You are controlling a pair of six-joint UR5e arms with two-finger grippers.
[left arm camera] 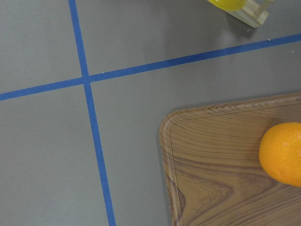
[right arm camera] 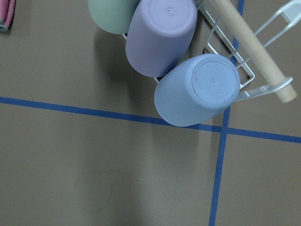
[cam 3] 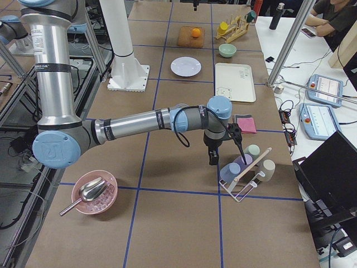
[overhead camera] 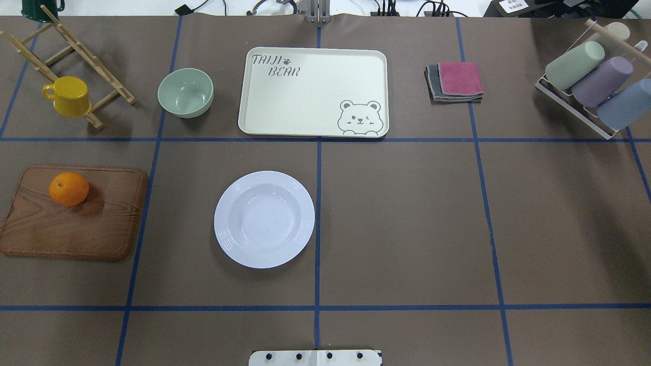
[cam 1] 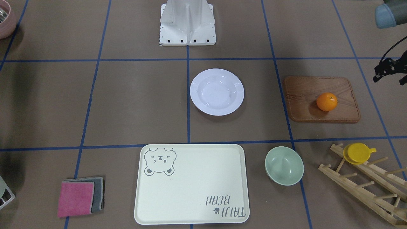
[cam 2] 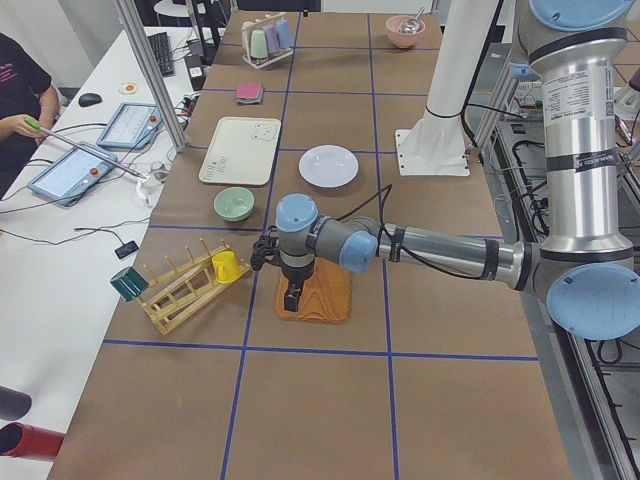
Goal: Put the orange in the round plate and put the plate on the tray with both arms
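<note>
Overhead, we get only the table: from left to right, the orange (overhead camera: 68, 188) sits on the wooden board (overhead camera: 91, 229), and the round plate (overhead camera: 264, 219) lies near the middle, apart from the tray (overhead camera: 305, 101) beyond it. The side views bring us the arms. The left arm (cam 2: 430, 248) reaches out level, its left gripper (cam 2: 291, 296) pointing down over the board's edge. The right arm (cam 3: 134, 124) stretches likewise, with the right gripper (cam 3: 212, 156) hanging beside the cup rack (cam 3: 245, 173). Both grippers' fingers are apart.

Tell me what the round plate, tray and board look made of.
The round plate looks like glossy white ceramic or melamine: sharp reflections. The tray seems matte cream plastic with a printed bear. The board under the orange shows wood grain, satin; possibly a print.
</note>
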